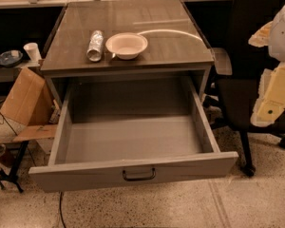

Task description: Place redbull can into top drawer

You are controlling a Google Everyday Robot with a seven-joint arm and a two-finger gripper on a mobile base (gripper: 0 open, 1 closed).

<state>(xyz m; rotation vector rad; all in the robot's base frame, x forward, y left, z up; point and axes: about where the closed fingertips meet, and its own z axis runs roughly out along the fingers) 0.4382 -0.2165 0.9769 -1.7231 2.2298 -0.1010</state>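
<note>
The redbull can (95,45), silver-grey with bluish markings, lies on its side on the cabinet top (171,46), just left of a white bowl (126,45). Below, the top drawer (85,174) is pulled fully open; its grey inside holds nothing. A small dark handle (139,175) sits at the centre of its front panel. My gripper (270,106), white and pale yellow, hangs at the right edge of the view, in front of the chair, well to the right of the can and above drawer height. It holds nothing that I can see.
A black office chair (249,42) stands close to the drawer's right side. A cardboard box (23,99) leans at the left. A white paper cup (32,51) and a dark dish (8,57) sit on a low shelf at left. A black stand (9,175) is at lower left.
</note>
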